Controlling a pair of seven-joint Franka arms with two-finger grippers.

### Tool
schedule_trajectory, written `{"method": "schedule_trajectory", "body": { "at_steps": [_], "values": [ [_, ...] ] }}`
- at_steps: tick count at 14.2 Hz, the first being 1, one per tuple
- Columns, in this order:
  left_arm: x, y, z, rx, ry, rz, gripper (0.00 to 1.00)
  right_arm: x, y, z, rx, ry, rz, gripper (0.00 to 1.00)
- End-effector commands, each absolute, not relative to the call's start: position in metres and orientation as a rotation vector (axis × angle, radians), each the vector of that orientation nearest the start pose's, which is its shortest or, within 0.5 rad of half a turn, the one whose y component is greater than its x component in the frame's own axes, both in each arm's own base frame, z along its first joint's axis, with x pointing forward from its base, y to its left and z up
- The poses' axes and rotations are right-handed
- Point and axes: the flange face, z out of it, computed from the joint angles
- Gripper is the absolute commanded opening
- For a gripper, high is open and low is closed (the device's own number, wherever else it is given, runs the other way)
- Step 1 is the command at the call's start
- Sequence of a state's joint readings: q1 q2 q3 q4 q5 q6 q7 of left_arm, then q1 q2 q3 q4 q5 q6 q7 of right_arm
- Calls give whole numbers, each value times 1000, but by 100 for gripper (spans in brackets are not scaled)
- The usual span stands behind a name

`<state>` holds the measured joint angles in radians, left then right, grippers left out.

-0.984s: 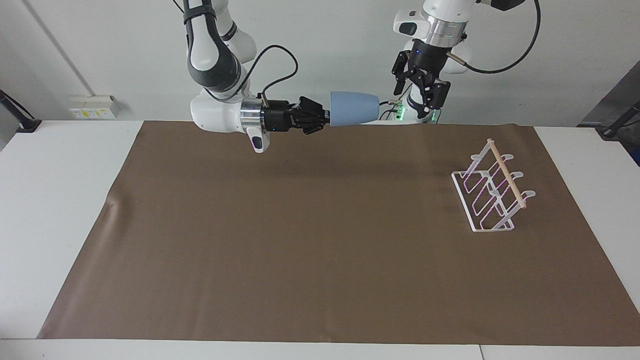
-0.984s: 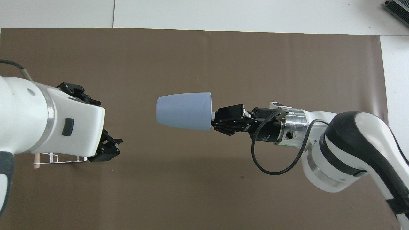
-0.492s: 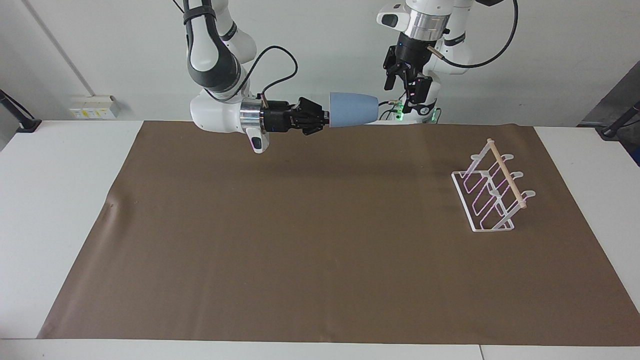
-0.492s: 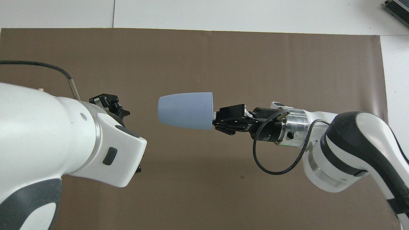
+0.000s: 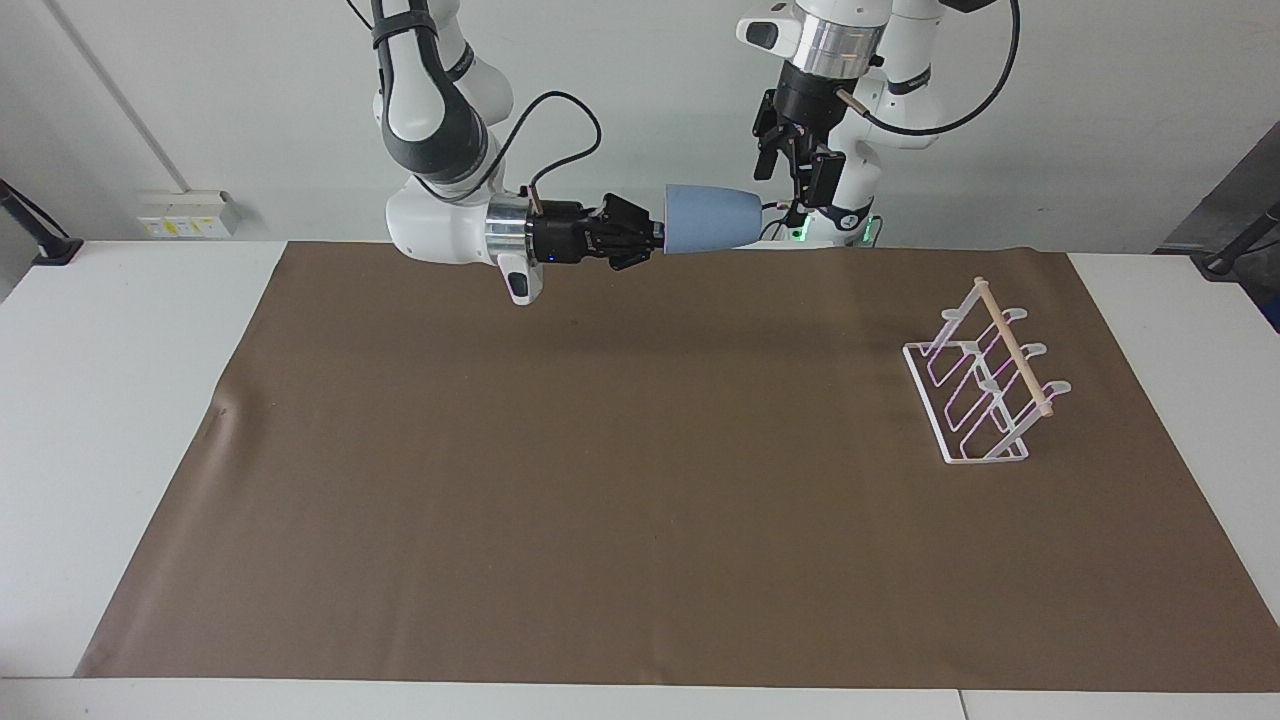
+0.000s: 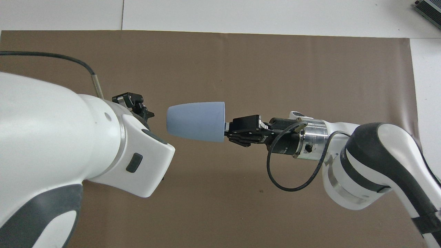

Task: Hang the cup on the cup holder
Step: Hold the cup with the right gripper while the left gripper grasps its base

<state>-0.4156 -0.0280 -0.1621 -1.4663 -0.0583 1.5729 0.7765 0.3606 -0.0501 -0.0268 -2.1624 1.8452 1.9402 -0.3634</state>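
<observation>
The cup [image 5: 712,218] [image 6: 196,121] is a light-blue tumbler held on its side in the air, its narrow base pointing toward the left arm. My right gripper [image 5: 655,236] [image 6: 227,130] is shut on the cup's rim, over the middle of the mat. My left gripper [image 5: 797,183] [image 6: 140,107] hangs open just above the cup's base end, apart from it and holding nothing. The cup holder [image 5: 985,385], a white wire rack with a wooden dowel on top, stands on the mat toward the left arm's end. The left arm hides it in the overhead view.
A brown mat [image 5: 600,480] [image 6: 275,69] covers most of the white table [image 5: 120,400]. A grey device [image 6: 429,7] lies on the table at the corner farthest from the robots, toward the right arm's end.
My left gripper has risen and swung from beside the rack's end toward the cup's base. The right gripper has held the cup nearly still.
</observation>
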Motion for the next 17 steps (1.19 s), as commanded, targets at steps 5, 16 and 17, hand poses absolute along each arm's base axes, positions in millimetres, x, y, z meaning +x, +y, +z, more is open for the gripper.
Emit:
{"method": "schedule_trajectory", "body": {
  "at_steps": [5, 16, 17],
  "values": [
    [460, -320, 688, -2503, 1999, -206, 100, 485, 253, 471, -1517, 246, 59, 0],
    [462, -342, 671, -2659, 1875, -272, 100, 486, 252, 472, -1507, 250, 55, 0],
    [462, -344, 672, -2681, 1875, -300, 100, 486, 252, 473, -1505, 251, 54, 0]
  ]
}}
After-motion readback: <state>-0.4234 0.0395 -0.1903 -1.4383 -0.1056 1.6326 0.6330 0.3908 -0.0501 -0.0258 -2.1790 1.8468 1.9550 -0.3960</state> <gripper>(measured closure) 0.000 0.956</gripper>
